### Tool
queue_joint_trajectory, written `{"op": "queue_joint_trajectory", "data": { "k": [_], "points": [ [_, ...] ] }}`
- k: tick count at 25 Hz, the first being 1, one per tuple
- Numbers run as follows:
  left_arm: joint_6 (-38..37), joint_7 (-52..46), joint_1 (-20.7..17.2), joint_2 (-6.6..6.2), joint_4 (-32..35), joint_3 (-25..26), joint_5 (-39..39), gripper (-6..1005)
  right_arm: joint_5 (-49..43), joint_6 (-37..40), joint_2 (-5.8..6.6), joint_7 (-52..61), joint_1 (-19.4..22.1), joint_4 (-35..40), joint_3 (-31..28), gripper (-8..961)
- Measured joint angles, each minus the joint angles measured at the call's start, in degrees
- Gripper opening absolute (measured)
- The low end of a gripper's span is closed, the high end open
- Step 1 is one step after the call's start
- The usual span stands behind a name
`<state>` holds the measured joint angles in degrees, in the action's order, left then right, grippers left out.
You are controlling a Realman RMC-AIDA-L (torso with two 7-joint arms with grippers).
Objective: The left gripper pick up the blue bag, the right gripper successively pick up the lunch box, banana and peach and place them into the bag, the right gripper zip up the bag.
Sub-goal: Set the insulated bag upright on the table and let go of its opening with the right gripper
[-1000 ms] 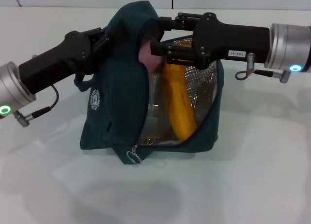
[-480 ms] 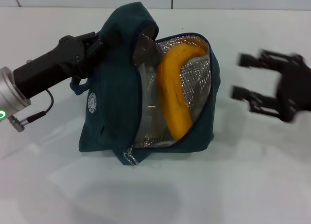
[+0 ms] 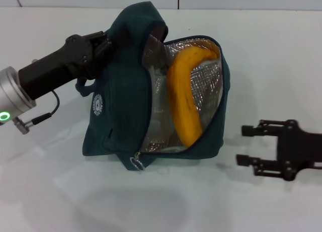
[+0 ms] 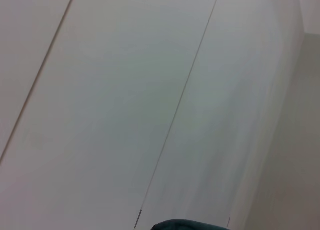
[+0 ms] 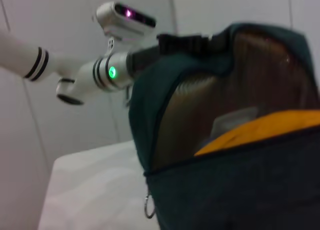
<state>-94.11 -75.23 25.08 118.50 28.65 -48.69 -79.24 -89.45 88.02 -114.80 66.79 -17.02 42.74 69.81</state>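
Observation:
The blue bag (image 3: 121, 101) stands on the white table with its mouth open and the foil lining showing. The banana (image 3: 183, 96) leans upright inside it. A clear plastic shape (image 3: 155, 113) behind the banana looks like the lunch box. The peach is hidden. My left gripper (image 3: 104, 45) is shut on the bag's top flap and holds it up. My right gripper (image 3: 242, 145) is open and empty, low over the table to the right of the bag. In the right wrist view the bag (image 5: 240, 190), the banana (image 5: 265, 132) and the left arm's silver wrist (image 5: 107, 73) show.
The zipper's metal ring pull (image 3: 137, 163) hangs at the bag's lower front corner and also shows in the right wrist view (image 5: 149, 208). The left wrist view shows only wall panels and a sliver of teal fabric (image 4: 190, 224). The white table (image 3: 166, 202) spreads around the bag.
My right gripper has left the bag's mouth and swung right and down to the table's right side. The pink peach seen at its fingers no longer shows. The left gripper still holds the flap.

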Motion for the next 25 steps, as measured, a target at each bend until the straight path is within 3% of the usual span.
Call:
{"op": "queue_joint_trajectory", "data": {
  "k": [8, 20, 25],
  "points": [
    [0.0, 0.0, -0.1, 0.43, 0.0, 0.0, 0.0, 40, -2.2, -2.8, -0.57, -0.1, -8.5, -8.4, 1.9, 632],
    [0.0, 0.0, 0.1, 0.60, -0.1, 0.0, 0.0, 40, -2.0, -6.7, -1.01, 0.1, -10.4, -8.6, 5.1, 511],
    [0.0, 0.1, 0.1, 0.59, -0.1, 0.0, 0.0, 40, -0.7, -8.4, -1.17, -0.1, -10.4, -8.7, 4.8, 287]
  ]
}}
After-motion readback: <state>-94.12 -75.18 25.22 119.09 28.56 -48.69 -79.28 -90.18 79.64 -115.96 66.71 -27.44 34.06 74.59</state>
